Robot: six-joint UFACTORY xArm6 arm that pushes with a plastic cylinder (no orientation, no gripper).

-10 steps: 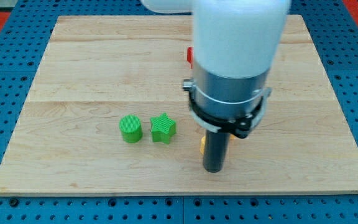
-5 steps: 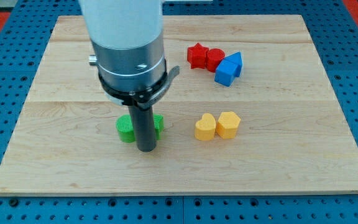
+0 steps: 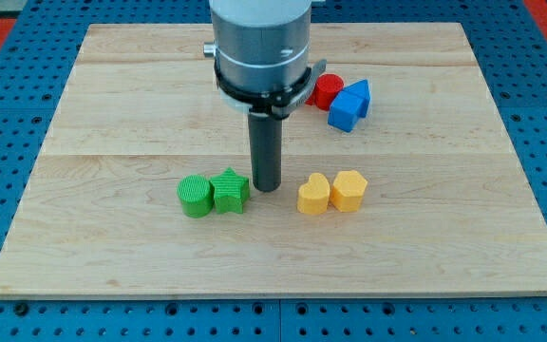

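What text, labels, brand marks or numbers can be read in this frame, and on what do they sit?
None: no word, number, label or sign is readable anywhere in the camera view. The wooden board, the arm's housing above my tip, the green star block beside it and the other coloured blocks carry no markings.

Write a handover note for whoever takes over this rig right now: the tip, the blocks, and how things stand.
My tip is down on the wooden board, just to the view's right of the green star block.
The green star touches the green cylinder on its left.
To the tip's right, the yellow heart block and yellow hexagon block sit side by side.
Toward the view's top right, a red block, partly hidden by the arm, sits beside the blue block.
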